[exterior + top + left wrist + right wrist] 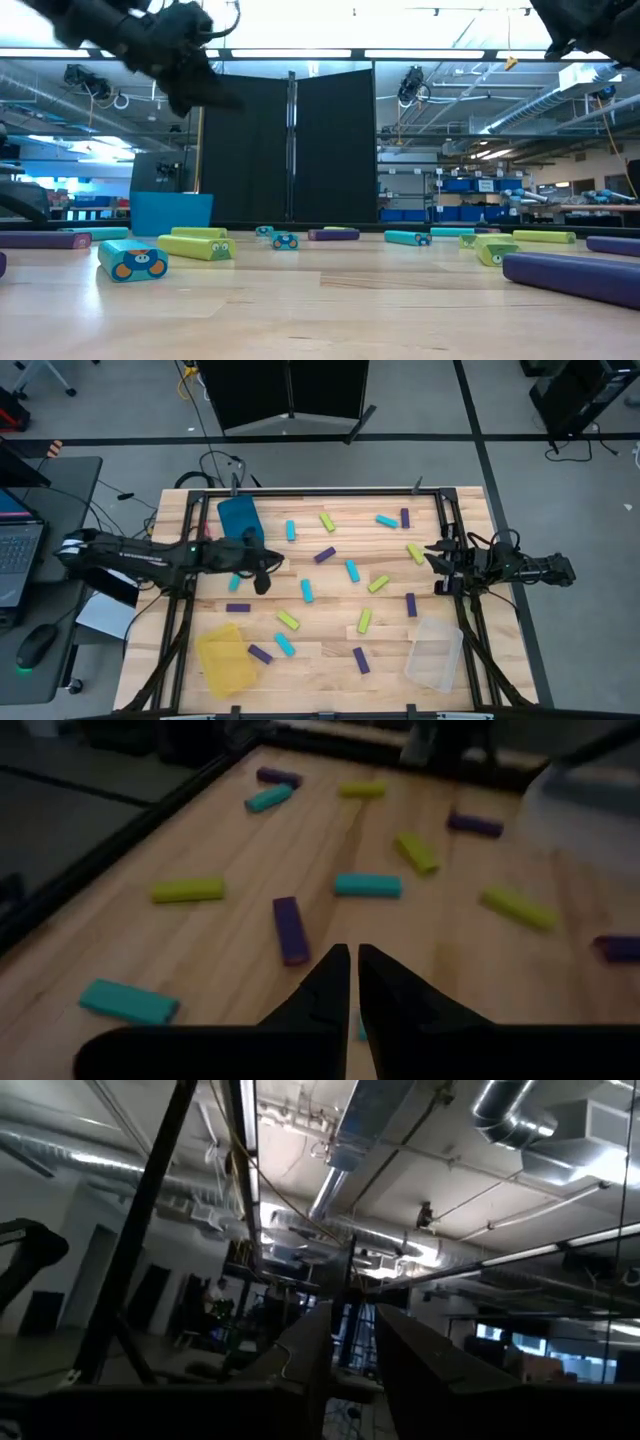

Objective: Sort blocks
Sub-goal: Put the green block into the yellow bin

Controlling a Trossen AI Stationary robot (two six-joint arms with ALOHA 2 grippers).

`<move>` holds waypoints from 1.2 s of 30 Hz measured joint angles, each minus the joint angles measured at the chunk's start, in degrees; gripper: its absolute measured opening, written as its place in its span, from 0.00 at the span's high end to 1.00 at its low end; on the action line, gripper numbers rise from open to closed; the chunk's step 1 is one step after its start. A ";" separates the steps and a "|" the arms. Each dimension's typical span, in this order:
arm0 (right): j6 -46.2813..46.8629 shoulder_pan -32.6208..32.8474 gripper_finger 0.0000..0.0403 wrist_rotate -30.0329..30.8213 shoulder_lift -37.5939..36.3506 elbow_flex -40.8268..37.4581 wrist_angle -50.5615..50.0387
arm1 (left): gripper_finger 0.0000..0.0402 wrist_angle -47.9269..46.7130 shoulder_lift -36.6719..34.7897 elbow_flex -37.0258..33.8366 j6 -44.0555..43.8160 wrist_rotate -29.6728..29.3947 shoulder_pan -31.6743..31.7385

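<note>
wood: pale plank bench (330, 660), dark frame round its edge, high view centre.
blocks: cyan, lime and purple bars scattered flat over the bench middle, none seen in a bin; e.g. cyan block (308, 591), lime block (288, 621), purple block (238, 607).
bins: teal bin (240, 517) upper left of the bench; yellow bin (226, 660) lower left; clear bin (436, 653) lower right.
left tool (262, 582): left of centre in the high view, raised above the bench in the low view; fingers nearly together, only a narrow slit between them in the left wrist view; nothing held.
right tool (436, 556): waiting at the bench's right edge, pointed up toward the ceiling; fingers set a little apart, empty.
step in hand (judgement): left tool is about to pick a nearby block, likely a cyan one for the teal bin.
method (judgement): widen the fingers before descending; straddle the bar across its short side; keep clear of neighbouring bars; lift straight before carrying.
</note>
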 joint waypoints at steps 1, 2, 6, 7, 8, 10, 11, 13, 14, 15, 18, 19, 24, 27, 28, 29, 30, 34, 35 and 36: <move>-0.01 -0.06 0.77 0.01 -0.02 0.00 1.34 | 0.91 -2.63 1.28 1.76 0.39 -0.34 0.00; 0.49 -0.07 0.77 0.19 -0.04 0.00 2.72 | 0.91 -5.45 2.57 3.42 0.69 -1.12 0.00; 6.36 -0.07 0.77 0.56 -0.03 0.02 5.46 | 0.89 -16.07 8.90 9.11 2.56 -3.66 1.05; 7.16 -0.07 0.77 0.57 -0.06 0.02 5.62 | 0.87 -18.59 10.63 10.12 2.62 -3.63 1.62; 7.65 -0.07 0.77 0.57 -0.05 0.02 5.57 | 0.85 -20.52 12.31 10.90 2.46 -2.91 2.25; 7.93 -0.07 0.77 0.58 -0.04 0.02 5.46 | 0.81 -22.33 15.40 12.23 2.27 -0.62 3.63; 7.93 -0.07 0.77 0.59 -0.04 0.02 5.46 | 0.79 -22.53 16.83 12.67 2.91 0.42 4.34; 7.72 -0.07 0.77 0.61 -0.04 0.02 5.49 | 0.74 -22.77 19.48 13.06 4.71 1.63 5.62; 7.09 -0.07 0.77 0.61 -0.04 0.02 5.52 | 0.72 -23.01 20.82 13.25 5.49 1.96 6.32; 6.69 -0.07 0.77 0.68 -0.04 0.02 5.54 | 0.70 -23.13 21.90 13.56 6.31 2.72 7.06; 6.52 -0.07 0.77 0.77 -0.04 0.02 5.25 | 0.64 -22.81 24.27 15.27 8.04 6.16 8.76; 6.48 -0.07 0.77 0.77 -0.04 0.02 5.12 | 0.62 -22.80 24.92 15.81 8.92 6.95 9.06; 6.46 -0.07 0.77 0.79 -0.02 0.02 3.91 | 0.56 -28.33 29.02 18.99 13.96 8.15 9.51; 6.46 -0.07 0.77 0.77 -0.02 0.02 3.46 | 0.54 -32.34 32.03 20.94 15.41 7.91 9.57; 6.46 -0.07 0.77 0.78 -0.02 0.02 3.41 | 0.54 -33.17 33.05 21.67 15.47 7.89 9.56; 6.46 -0.07 0.77 0.77 -0.02 0.02 3.30 | 0.53 -33.71 33.93 22.32 15.50 7.64 9.53; 6.46 -0.07 0.77 0.76 -0.02 0.02 3.10 | 0.53 -34.12 34.62 22.87 15.55 7.52 9.53; 6.33 -0.07 0.77 0.77 -0.02 0.02 2.70 | 0.53 -34.33 36.40 24.68 16.70 7.89 9.49; 6.19 -0.07 0.77 0.77 -0.02 0.02 2.61 | 0.53 -34.47 36.57 25.14 16.77 8.50 9.49; 6.10 -0.07 0.77 0.76 -0.02 0.02 2.48 | 0.53 -34.48 36.64 25.53 16.77 9.46 9.38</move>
